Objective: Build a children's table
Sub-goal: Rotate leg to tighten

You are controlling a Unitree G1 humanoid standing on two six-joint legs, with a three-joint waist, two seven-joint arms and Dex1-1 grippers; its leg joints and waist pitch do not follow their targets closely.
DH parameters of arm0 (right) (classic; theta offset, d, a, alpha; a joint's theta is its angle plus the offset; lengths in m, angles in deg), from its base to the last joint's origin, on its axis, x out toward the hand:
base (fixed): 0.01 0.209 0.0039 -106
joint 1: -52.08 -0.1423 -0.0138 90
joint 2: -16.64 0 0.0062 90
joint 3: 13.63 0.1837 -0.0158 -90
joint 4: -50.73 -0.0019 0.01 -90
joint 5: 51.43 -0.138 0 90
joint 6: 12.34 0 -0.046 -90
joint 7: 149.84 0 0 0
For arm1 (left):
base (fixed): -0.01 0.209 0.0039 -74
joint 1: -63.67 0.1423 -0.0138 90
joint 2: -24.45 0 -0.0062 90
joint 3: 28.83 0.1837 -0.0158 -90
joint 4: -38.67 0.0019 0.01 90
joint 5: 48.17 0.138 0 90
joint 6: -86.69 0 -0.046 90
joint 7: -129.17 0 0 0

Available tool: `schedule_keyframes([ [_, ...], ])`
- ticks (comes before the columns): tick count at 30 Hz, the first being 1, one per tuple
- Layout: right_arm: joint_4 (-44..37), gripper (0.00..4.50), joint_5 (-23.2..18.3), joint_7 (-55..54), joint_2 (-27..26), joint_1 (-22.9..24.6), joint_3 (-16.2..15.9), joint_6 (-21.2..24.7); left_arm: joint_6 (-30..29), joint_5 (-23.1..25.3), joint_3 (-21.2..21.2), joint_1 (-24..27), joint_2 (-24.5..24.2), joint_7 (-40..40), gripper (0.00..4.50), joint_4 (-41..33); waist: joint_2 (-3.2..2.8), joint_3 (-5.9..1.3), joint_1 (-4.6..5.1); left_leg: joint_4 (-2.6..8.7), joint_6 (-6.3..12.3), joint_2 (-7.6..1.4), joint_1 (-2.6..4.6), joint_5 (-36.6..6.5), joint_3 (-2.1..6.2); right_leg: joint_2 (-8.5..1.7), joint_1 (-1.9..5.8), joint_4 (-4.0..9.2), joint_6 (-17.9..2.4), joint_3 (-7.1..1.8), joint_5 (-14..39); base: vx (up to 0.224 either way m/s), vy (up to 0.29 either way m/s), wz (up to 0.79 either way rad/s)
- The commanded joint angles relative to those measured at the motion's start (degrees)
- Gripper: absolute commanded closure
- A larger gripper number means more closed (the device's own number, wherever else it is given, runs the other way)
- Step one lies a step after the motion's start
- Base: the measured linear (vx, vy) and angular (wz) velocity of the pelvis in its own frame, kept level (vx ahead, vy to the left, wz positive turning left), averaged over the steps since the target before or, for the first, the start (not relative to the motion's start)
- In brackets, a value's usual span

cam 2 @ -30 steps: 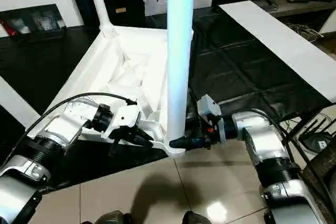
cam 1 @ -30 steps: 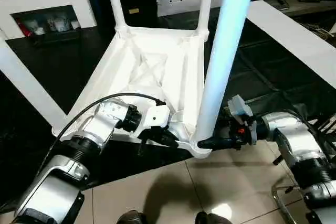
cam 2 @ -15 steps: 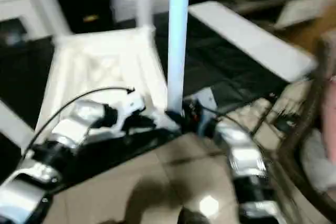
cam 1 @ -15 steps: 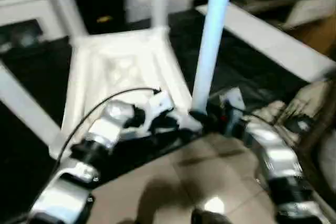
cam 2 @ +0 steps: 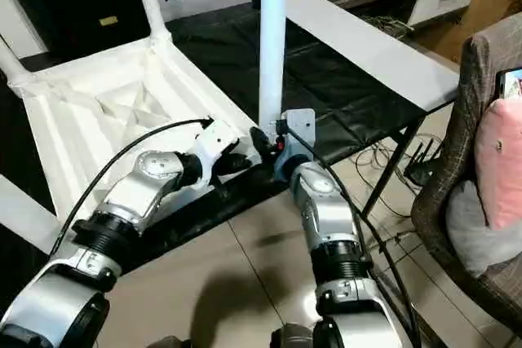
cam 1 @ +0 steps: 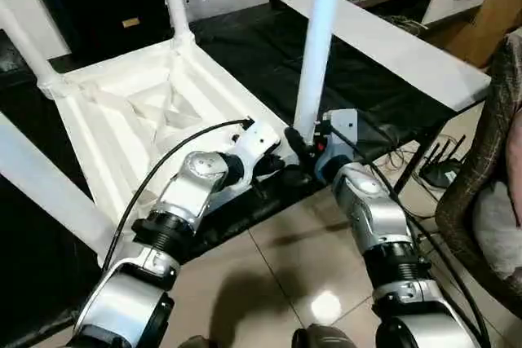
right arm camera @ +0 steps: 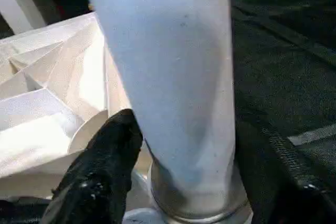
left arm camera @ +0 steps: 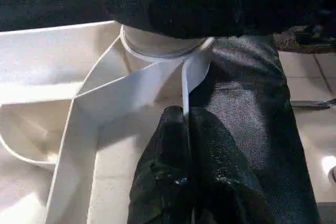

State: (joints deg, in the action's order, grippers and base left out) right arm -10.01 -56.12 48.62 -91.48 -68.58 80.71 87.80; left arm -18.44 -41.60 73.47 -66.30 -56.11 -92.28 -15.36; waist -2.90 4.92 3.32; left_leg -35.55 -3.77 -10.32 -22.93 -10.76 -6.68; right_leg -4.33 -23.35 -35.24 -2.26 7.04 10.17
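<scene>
1. Tabletop (cam 1: 139, 112) lies upside down on the black bench (cam 1: 269, 55).
2. Left gripper (left arm camera: 185, 129) is pinched on the tabletop's rim beside the near corner socket.
3. Right gripper (right arm camera: 173, 145) straddles the upright leg (cam 1: 320, 46) just above that socket, long axis nearly level; can't tell how tight.

Both silver forearms reaching forward and converging at the near corner of the table top (cam 1: 106, 132), left gripper (left arm camera: 186, 121) pinched closed on its thin rim, right gripper (right arm camera: 178, 145) fingers spread around the upright leg (cam 1: 318, 46) there.
</scene>
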Motion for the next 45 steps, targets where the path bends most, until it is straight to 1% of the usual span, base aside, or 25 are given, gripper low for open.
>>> schedule_keyframes([
  [1,0.44,1.2,0.59,3.84,-0.59,1.93,-4.74,0.27,1.71,-0.6,0.8,-1.43,0.44,-1.16,4.5,-2.92,0.03,-4.67,-0.62,3.94,7.9,-2.13,0.13,-6.85,-0.17,-4.25,4.63,4.59,-13.24,-3.2,7.46,0.0,0.0,0.0],
  [2,-1.34,1.07,0.73,4.86,0.98,3.57,-4.65,-1.65,3.44,-0.72,0.98,-1.39,-0.39,-2.23,4.5,-2.68,0.04,-4.62,-0.78,3.99,8.21,-2.23,0.17,-6.62,-0.21,-4.27,4.54,4.6,-13.3,-3.29,6.85,0.0,0.0,0.0],
  [5,-6.4,0.86,-1.24,9.37,3.79,7.08,-4.26,-0.81,6.02,-0.61,1.41,-1.59,-2.08,-4.36,4.5,-1.54,-0.01,-4.62,-1.33,4.05,8.98,-2.34,0.37,-6.99,-0.27,-4.31,4.56,4.55,-13.49,-3.48,6.41,0.0,0.0,0.0],
  [10,-20.84,0.42,-8.08,19.51,8.49,16.41,-4.76,2.45,11.45,0.34,0.96,-3.45,-5.35,-5.21,4.5,3.73,0.01,-4.46,-2.59,4.38,8.77,-2.5,0.57,-9.36,-0.34,-4.21,4.45,5.19,-11.42,-3.62,9.88,0.0,0.0,0.0],
  [13,-24.18,0.09,-7.74,20.69,10.43,19.39,-6.02,1.04,13.16,0.7,0.57,-4.37,-6.23,-4.5,4.5,5.75,0.13,-4.13,-2.27,4.66,6.97,-2.34,0.32,-12.56,-0.33,-4.28,4.31,5.69,-10.3,-3.45,15.28,0.0,0.0,0.0],
  [14,-25.82,0.09,-6.62,19.83,11.16,21.36,-6.12,-1.0,14.08,0.22,-0.21,-5.06,-6.73,-4.11,4.5,7.07,0.12,-4.11,-2.38,4.57,6.18,-2.29,0.63,-13.4,-0.49,-4.33,3.92,6.15,-9.48,-3.55,17.61,0.0,0.0,0.0],
  [16,-26.8,0.09,-5.85,18.72,11.25,22.31,-5.86,-1.45,15.12,-0.39,-0.74,-5.28,-7.05,-4.39,4.5,7.59,0.03,-4.02,-2.31,4.77,5.36,-2.37,0.49,-14.22,-0.35,-4.31,3.93,6.15,-9.02,-3.53,19.36,0.0,0.0,0.0],
  [19,-31.12,0.0,-6.24,16.84,11.5,24.72,-4.91,2.41,17.88,-3.24,-2.21,-4.35,-7.86,-7.69,4.07,6.49,-0.18,-4.03,-2.21,4.9,5.23,-2.44,0.57,-14.63,-0.36,-4.29,3.74,6.32,-9.01,-3.7,18.78,0.0,0.0,0.0],
  [24,-36.64,0.0,-7.26,12.08,10.43,27.41,-3.8,6.93,16.81,-9.74,-6.73,-0.43,-7.16,-8.03,3.61,-0.4,-0.32,-4.15,-2.46,4.97,6.1,-2.77,0.49,-11.16,-0.39,-4.32,3.84,5.18,-12.37,-3.75,10.75,0.0,0.0,0.0],
  [27,-39.6,0.0,-7.42,9.09,9.96,28.7,-4.07,12.11,13.89,-13.95,-10.94,3.41,-5.64,-3.92,3.42,-7.37,-0.19,-3.84,-2.38,5.03,6.01,-2.47,0.59,-12.19,-0.73,-4.26,3.9,5.69,-11.21,-3.66,14.67,0.0,0.0,0.0],
  [28,-40.65,0.0,-7.37,8.73,9.95,29.09,-4.43,13.59,11.9,-14.79,-11.9,4.74,-5.35,-2.55,3.42,-9.88,0.75,-3.59,-2.31,5.18,6.17,-2.38,0.41,-11.84,-0.93,-4.2,3.96,5.85,-10.8,-3.67,15.98,0.0,0.0,0.0],
  [29,-40.98,0.0,-7.24,8.66,10.01,29.21,-4.64,14.07,11.31,-15.03,-12.29,5.24,-5.18,-1.89,3.42,-10.76,0.39,-3.7,-2.41,5.11,6.06,-2.16,0.66,-11.61,-1.15,-4.18,3.9,6.16,-9.67,-3.71,18.21,0.0,0.0,0.0],
  [30,-42.14,0.0,-6.54,8.47,10.31,29.65,-5.47,15.26,9.24,-15.75,-13.65,7.11,-4.49,0.65,3.42,-13.97,0.82,-3.74,-2.28,5.11,5.89,-2.27,0.75,-11.54,-1.19,-4.1,3.81,6.11,-9.34,-3.78,18.6,0.0,0.0,0.0],
  [33,-43.71,0.0,-4.46,7.81,11.28,30.27,-7.01,15.1,6.29,-16.8,-15.72,11.76,-3.0,5.14,3.42,-21.58,0.8,-3.71,-2.42,5.18,5.64,-2.38,0.86,-10.62,-1.32,-3.95,3.49,6.27,-8.09,-3.98,19.64,0.0,0.0,0.0],
  [35,-44.63,0.0,-2.61,7.55,12.6,30.47,-8.29,13.43,2.97,-17.02,-16.4,18.14,-1.66,9.13,3.42,-30.95,0.9,-3.64,-2.14,5.49,5.4,-3.07,0.63,-10.13,-1.24,-4.0,3.68,5.63,-9.24,-4.17,16.08,0.0,0.0,0.0],
  [36,-44.63,0.0,-2.61,7.55,12.6,30.47,-8.29,13.43,2.97,-17.02,-16.4,18.14,-1.66,9.13,3.42,-30.95,0.93,-3.5,-2.05,5.48,5.59,-2.94,0.59,-10.42,-1.37,-3.91,3.62,5.88,-9.1,-4.14,16.62,0.0,0.0,0.0],
  [37,-45.11,0.0,-2.09,6.67,12.85,30.61,-8.18,13.77,2.13,-14.81,-15.49,22.61,-1.18,11.53,3.42,-36.27,0.56,-3.48,-2.14,6.22,8.3,-2.37,-0.91,-11.12,0.72,-4.19,4.82,4.87,-9.3,-1.87,16.91,0.0,0.0,0.0],
  [38,-45.54,0.0,-1.75,6.6,13.3,30.62,-8.28,13.55,2.48,-11.54,-14.07,27.07,-0.78,13.87,3.42,-40.59,0.3,-3.03,-1.07,6.89,10.07,-2.77,-2.31,-12.82,3.44,-3.65,5.42,4.36,-8.12,0.01,14.64,0.005,-0.016,0.22],
  [39,-45.62,0.0,-1.79,6.7,13.42,30.56,-8.23,13.43,2.92,-10.17,-13.37,28.95,-0.49,14.82,3.42,-41.91,-0.57,-3.34,-1.11,7.0,10.12,-3.44,-1.29,-14.54,4.67,-3.01,5.07,4.05,-8.16,0.36,13.85,0.044,-0.046,0.5],
  [40,-45.55,0.0,-1.9,6.64,13.34,30.43,-8.07,13.32,3.09,-9.6,-13.0,30.05,-0.18,15.34,3.42,-42.35,-0.46,-3.03,-0.84,7.72,10.62,-4.5,-0.39,-17.2,6.02,-2.22,4.36,3.74,-8.74,0.41,13.11,0.044,-0.046,0.5],
  [41,-45.42,0.0,-2.02,6.48,13.25,30.26,-7.83,12.95,2.23,-9.71,-12.64,31.43,0.47,16.25,3.42,-42.73,-1.74,-2.61,0.36,9.58,14.36,-6.41,1.43,-19.26,11.02,-0.15,3.6,-0.44,-11.96,0.37,12.26,0.046,-0.092,0.6],
  [42,-45.31,0.0,-2.08,6.46,13.2,30.03,-7.76,12.53,1.62,-10.0,-12.34,32.94,1.25,17.09,3.42,-42.54,-1.65,-2.27,0.07,10.1,14.58,-6.76,2.2,-21.49,12.04,0.39,2.59,-1.59,-12.91,-0.21,13.64,0.008,-0.141,0.62],
  [43,-45.09,0.0,-2.01,6.65,13.35,29.88,-7.8,11.9,1.5,-9.41,-11.98,33.85,1.68,18.02,3.42,-42.03,-0.69,-1.98,0.1,11.11,13.61,-6.46,1.56,-24.84,13.65,0.45,2.67,-3.52,-13.87,-1.81,15.1,0.008,-0.141,0.62],
  [44,-44.42,0.0,-0.33,6.23,14.15,29.64,-8.36,10.2,1.48,-8.45,-11.51,34.59,1.89,19.2,3.42,-41.02,0.61,-1.87,-0.98,10.62,10.98,-3.14,-0.42,-26.0,12.51,-0.64,3.45,-2.0,-14.1,-4.28,16.8,-0.024,-0.192,0.75],
  [45,-43.94,0.0,0.33,6.16,14.64,29.5,-8.61,9.89,1.75,-7.67,-11.15,34.89,1.89,19.77,3.42,-40.35,2.43,-1.46,-1.88,7.08,8.28,0.81,-2.77,-24.07,9.66,-3.23,3.38,2.63,-13.05,-6.44,22.62,-0.024,-0.207,0.78],
])
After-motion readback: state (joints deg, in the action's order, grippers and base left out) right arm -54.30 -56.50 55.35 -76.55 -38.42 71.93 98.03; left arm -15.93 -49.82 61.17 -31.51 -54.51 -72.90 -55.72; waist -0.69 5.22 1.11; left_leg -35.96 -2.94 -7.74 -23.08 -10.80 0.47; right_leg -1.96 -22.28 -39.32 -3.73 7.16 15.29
